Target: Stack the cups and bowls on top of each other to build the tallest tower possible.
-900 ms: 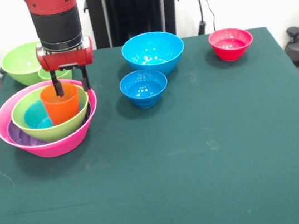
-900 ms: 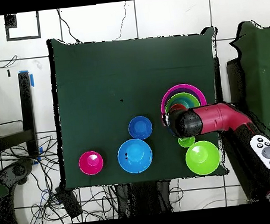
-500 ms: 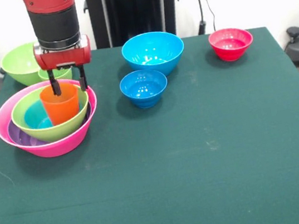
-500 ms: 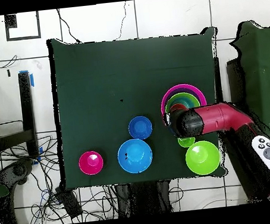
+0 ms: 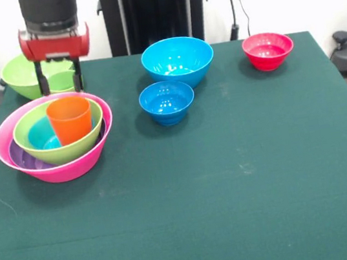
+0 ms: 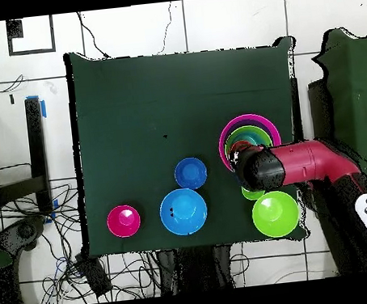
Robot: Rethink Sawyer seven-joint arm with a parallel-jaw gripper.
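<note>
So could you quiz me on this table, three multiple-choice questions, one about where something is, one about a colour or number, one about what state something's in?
1. Where does the orange cup stand?
A. Inside the nested bowls, upright
B. Alone on the green table cover
C. Inside the red bowl

2. How many blue bowls sit on their own on the table cover, outside the stack?
A. None
B. Two
C. Four

3. What is the gripper doing?
A. Shut on the orange cup
B. Open, above and behind the cup, holding nothing
C. Shut on the red bowl

Answers:
1. A: the cup rises from the lime green bowl nested in the large pink bowl.
2. B: a large blue bowl and a small blue bowl stand side by side.
3. B: its fingers are spread, with nothing between them.
</note>
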